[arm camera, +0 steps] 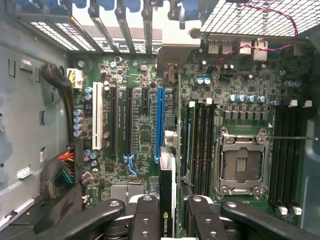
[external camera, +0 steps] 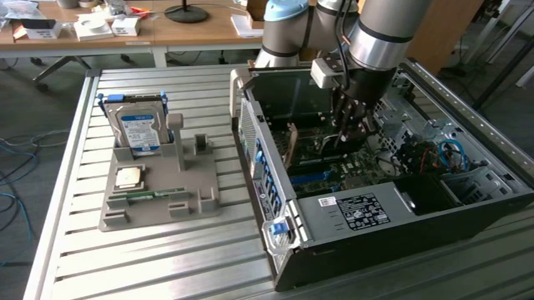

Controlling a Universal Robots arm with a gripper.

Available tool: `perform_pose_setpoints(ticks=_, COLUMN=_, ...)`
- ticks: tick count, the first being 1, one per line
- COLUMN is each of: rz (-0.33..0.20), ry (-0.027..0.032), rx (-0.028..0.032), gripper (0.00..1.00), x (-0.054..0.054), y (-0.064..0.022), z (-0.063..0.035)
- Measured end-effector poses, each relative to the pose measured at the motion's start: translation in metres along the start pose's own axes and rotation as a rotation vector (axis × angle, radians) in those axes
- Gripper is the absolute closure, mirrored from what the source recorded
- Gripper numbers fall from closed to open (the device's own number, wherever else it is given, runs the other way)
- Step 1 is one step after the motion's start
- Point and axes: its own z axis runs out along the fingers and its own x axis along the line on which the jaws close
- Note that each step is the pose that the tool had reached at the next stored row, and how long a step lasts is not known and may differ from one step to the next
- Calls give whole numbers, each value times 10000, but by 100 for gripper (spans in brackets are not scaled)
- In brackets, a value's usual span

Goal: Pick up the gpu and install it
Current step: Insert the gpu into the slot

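Gpu [arm camera: 166,200]: clamped edge-on between the fingers of the gripper [arm camera: 172,216], straight ahead of the wrist. Long axis ran parallel to the blue slot [arm camera: 160,125] and nearly in line with it, over the motherboard [arm camera: 140,150]. Worked inside the open computer case [external camera: 334,212] on a slatted table [external camera: 167,262], with walls close around.

**Grey arm, black gripper**

The arm [external camera: 379,19] is silver-grey tubing with a pale blue joint cap and a black band. Above the fingers [arm camera: 145,220] sit a white box [external camera: 328,72] and a thin black cable [external camera: 341,44]. The gripper [arm camera: 171,200] is black, and its 2 fingers carry round screws.
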Motion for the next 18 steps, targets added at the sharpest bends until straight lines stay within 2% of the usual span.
perform_pose_setpoints(ticks=4, rz=0, ry=2, rx=10, gripper=74, x=1, y=28, z=11)
perform_pose_setpoints(ticks=11, rz=-2, ry=2, rx=47, gripper=74, x=3, y=56, z=93)
perform_pose_setpoints(ticks=18, rz=-2, ry=2, rx=58, gripper=74, x=5, y=68, z=161)
